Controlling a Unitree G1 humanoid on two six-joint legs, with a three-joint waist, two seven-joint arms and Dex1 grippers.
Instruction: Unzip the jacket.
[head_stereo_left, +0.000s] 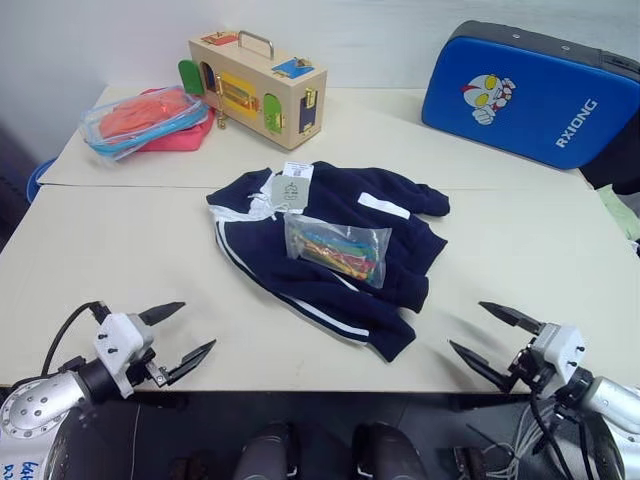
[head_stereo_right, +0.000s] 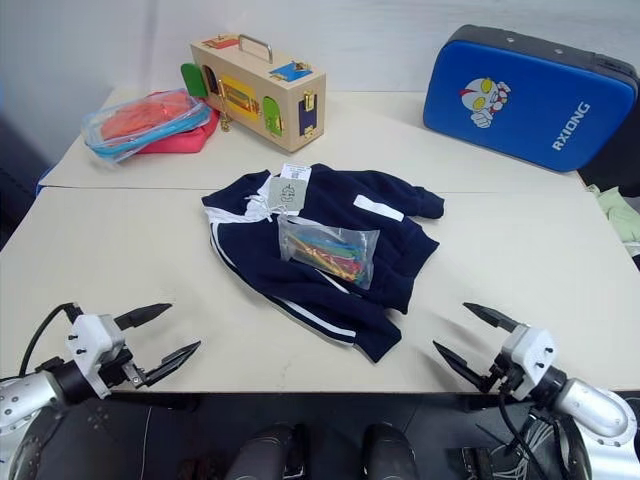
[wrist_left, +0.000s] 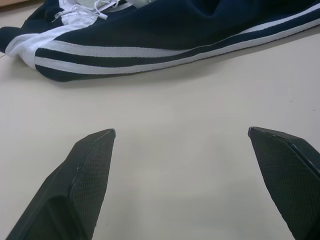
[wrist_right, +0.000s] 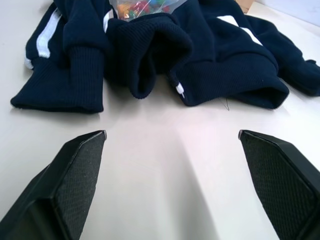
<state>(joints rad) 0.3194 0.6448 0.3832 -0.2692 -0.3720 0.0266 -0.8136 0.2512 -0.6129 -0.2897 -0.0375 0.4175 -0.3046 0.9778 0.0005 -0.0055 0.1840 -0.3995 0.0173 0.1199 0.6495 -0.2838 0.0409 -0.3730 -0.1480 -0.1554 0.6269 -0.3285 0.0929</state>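
Note:
The navy jacket (head_stereo_left: 330, 250) with white stripes lies crumpled in the middle of the beige table, its grey-white hang tag (head_stereo_left: 292, 187) at the collar end. A clear bag of colourful pieces (head_stereo_left: 337, 250) rests on top of it. The zipper is not visible among the folds. My left gripper (head_stereo_left: 183, 330) hovers open over the table's near left edge, well short of the jacket (wrist_left: 150, 45). My right gripper (head_stereo_left: 480, 330) hovers open at the near right edge, facing the jacket's cuffs and hem (wrist_right: 165, 60). Nothing sits between either pair of fingers.
At the back stand a wooden latch box (head_stereo_left: 258, 85), a clear bag of red and orange items on a pink tray (head_stereo_left: 145, 122), and a blue padded case with a cartoon print (head_stereo_left: 530, 92). Bare table (head_stereo_left: 110, 260) surrounds the jacket.

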